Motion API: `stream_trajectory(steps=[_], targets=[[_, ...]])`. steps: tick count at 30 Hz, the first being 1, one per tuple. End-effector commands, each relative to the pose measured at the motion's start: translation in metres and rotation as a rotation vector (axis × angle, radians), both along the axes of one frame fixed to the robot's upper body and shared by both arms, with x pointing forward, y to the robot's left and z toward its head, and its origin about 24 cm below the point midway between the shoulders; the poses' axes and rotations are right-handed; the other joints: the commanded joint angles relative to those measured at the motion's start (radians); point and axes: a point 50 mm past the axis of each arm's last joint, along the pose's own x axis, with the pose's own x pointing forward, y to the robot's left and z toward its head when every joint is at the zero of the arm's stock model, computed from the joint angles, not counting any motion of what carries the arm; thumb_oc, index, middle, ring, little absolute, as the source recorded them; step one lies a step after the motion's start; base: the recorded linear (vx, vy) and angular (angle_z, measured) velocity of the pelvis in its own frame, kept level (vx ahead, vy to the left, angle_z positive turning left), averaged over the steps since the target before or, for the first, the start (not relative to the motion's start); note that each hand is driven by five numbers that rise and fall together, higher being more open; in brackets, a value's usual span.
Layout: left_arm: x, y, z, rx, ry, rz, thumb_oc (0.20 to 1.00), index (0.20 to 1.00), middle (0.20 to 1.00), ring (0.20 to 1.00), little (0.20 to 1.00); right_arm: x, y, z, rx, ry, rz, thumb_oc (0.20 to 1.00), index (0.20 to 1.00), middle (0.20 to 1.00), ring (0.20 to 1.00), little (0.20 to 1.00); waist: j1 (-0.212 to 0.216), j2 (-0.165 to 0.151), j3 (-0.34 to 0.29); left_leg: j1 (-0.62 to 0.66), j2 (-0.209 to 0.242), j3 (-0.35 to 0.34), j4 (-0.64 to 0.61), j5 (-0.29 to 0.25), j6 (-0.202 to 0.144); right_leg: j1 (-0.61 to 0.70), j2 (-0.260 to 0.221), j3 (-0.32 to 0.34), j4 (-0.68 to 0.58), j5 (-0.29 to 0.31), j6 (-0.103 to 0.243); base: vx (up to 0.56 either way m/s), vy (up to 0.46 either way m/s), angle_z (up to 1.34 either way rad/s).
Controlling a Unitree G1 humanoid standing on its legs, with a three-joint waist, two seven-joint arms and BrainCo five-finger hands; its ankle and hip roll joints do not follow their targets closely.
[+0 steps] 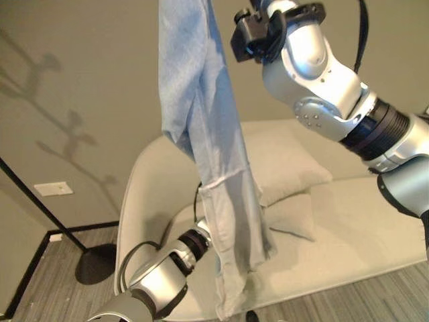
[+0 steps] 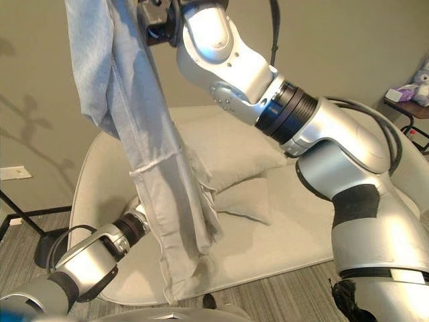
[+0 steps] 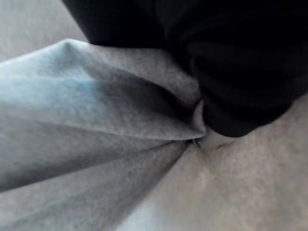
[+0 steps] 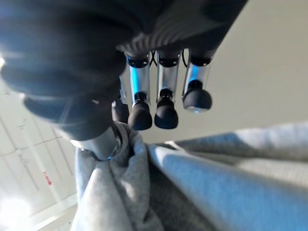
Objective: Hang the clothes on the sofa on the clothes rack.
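A: One garment (image 1: 201, 127), a pale blue-grey piece of soft cloth, hangs in long folds in front of the sofa (image 1: 348, 221). Its top runs out of the head views' upper edge; a cross seam shows about two thirds down, and the ragged lower end dangles near the sofa's front edge.

B: Who has it?

A: The right hand (image 4: 159, 103), raised high, has its dark-tipped fingers curled over a bunched fold of the cloth, with the thumb pressed into the cloth below them: a grasp. The left hand (image 3: 226, 86) is low, behind the hanging cloth; the wrist view shows its dark cover against gathered folds, but whether its fingers clench the cloth I cannot tell.

B: What surrounds it?

A: Two pale cushions (image 1: 288, 168) lie on the sofa seat, just behind the cloth. A black rack pole (image 1: 40, 204) slants down to a round dark base (image 1: 94, 263) on the floor (image 1: 60, 282), left of the sofa. A white wall plate (image 1: 52, 188) sits low on the wall (image 1: 80, 60). At the far right a small table with purple items (image 2: 405, 97) stands beside the sofa.

B: Room to move?

A: Hardly any floor lies between the sofa's left edge and the rack base; the wall above the sofa is bare.
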Motion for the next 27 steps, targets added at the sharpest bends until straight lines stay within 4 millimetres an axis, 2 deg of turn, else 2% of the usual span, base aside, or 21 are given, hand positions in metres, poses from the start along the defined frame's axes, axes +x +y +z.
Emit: stream_trajectory(steps=[1,6,7,8,10,11,14,15,16,19,22,27], targets=[[0.022,-0.001,0.063,0.000,-0.255,0.001,0.200,0.200,0.200,0.200,0.200,-0.018,-0.027,0.068,0.127,-0.213,-0.134,0.200,0.200,0.200,0.200,0.200,0.047,-0.025,0.006,0.000,-0.006,-0.046,0.005,-0.054,0.028,0.067,-0.046,0.007,0.099,-0.102,0.067,-0.01,0.006,0.04],[0.023,0.025,0.099,0.125,-0.441,0.019,0.200,0.200,0.200,0.200,0.200,-0.025,-0.038,0.085,0.128,-0.284,-0.194,0.200,0.200,0.200,0.200,0.200,0.057,-0.028,0.002,-0.009,-0.013,-0.047,0.005,-0.044,0.030,0.062,-0.055,0.005,0.093,-0.090,0.073,-0.04,0.010,0.01],[0.023,0.035,0.114,0.172,-0.516,0.035,0.200,0.200,0.200,0.200,0.200,-0.026,-0.041,0.088,0.131,-0.298,-0.210,0.200,0.200,0.200,0.200,0.200,0.062,-0.028,0.000,-0.013,-0.014,-0.046,0.005,-0.043,0.031,0.062,-0.058,0.006,0.088,-0.085,0.076,0.00,0.000,0.00],[0.023,0.035,0.114,0.172,-0.516,0.035,0.200,0.200,0.200,0.200,0.200,-0.026,-0.041,0.088,0.132,-0.298,-0.209,0.200,0.200,0.200,0.200,0.200,0.062,-0.028,0.000,-0.013,-0.014,-0.046,0.005,-0.043,0.031,0.062,-0.058,0.006,0.088,-0.085,0.076,-0.04,0.026,0.02],[0.019,0.055,0.134,0.219,-0.607,0.072,0.200,0.200,0.200,0.200,0.200,-0.028,-0.046,0.091,0.125,-0.320,-0.235,0.200,0.200,0.200,0.200,0.200,0.069,-0.026,0.000,-0.019,-0.020,-0.044,0.005,-0.041,0.034,0.060,-0.064,0.008,0.081,-0.077,0.082,-0.05,0.039,0.01],[0.019,0.055,0.134,0.220,-0.607,0.072,0.200,0.200,0.200,0.200,0.200,-0.028,-0.046,0.091,0.125,-0.320,-0.235,0.200,0.200,0.200,0.200,0.200,0.069,-0.026,0.000,-0.019,-0.020,-0.044,0.005,-0.041,0.034,0.060,-0.064,0.008,0.081,-0.076,0.082,-0.04,0.044,-0.01],[0.012,0.079,0.154,0.320,-0.708,0.114,0.200,0.200,0.200,0.200,0.200,-0.030,-0.050,0.089,0.104,-0.352,-0.259,0.200,0.200,0.200,0.200,0.200,0.076,-0.025,0.001,-0.028,-0.032,-0.040,0.005,-0.037,0.040,0.055,-0.077,0.014,0.074,-0.063,0.091,-0.06,0.054,0.02],[0.012,0.079,0.154,0.321,-0.708,0.115,0.200,0.200,0.200,0.200,0.200,-0.030,-0.050,0.089,0.104,-0.352,-0.259,0.200,0.200,0.200,0.200,0.200,0.076,-0.025,0.001,-0.028,-0.033,-0.040,0.005,-0.037,0.040,0.055,-0.077,0.015,0.073,-0.063,0.091,-0.10,0.080,0.01],[0.007,0.092,0.161,0.384,-0.747,0.132,0.200,0.200,0.200,0.200,0.200,-0.031,-0.052,0.086,0.090,-0.368,-0.270,0.200,0.200,0.200,0.200,0.200,0.080,-0.025,0.004,-0.032,-0.041,-0.037,0.005,-0.035,0.044,0.052,-0.084,0.019,0.067,-0.053,0.097,-0.08,0.067,-0.05],[0.002,0.104,0.167,0.433,-0.776,0.150,0.200,0.200,0.200,0.200,0.200,-0.031,-0.054,0.081,0.068,-0.381,-0.283,0.200,0.200,0.200,0.200,0.200,0.084,-0.027,0.006,-0.039,-0.051,-0.033,0.005,-0.031,0.049,0.047,-0.091,0.027,0.060,-0.043,0.103,-0.08,0.073,-0.02],[-0.013,0.128,0.173,0.532,-0.823,0.197,0.200,0.200,0.200,0.200,0.200,-0.026,-0.058,0.062,0.034,-0.380,-0.296,0.200,0.200,0.200,0.200,0.200,0.098,-0.027,0.014,-0.052,-0.073,-0.030,0.005,-0.027,0.058,0.036,-0.107,0.039,0.047,-0.022,0.112,-0.10,0.089,-0.02],[-0.031,0.152,0.174,0.615,-0.869,0.274,0.200,0.200,0.200,0.200,0.200,-0.026,-0.066,0.036,0.028,-0.387,-0.317,0.200,0.200,0.200,0.200,0.200,0.119,-0.032,0.039,-0.071,-0.093,-0.016,0.005,-0.016,0.066,0.015,-0.123,0.045,0.030,0.029,0.127,-0.10,0.058,-0.05]])
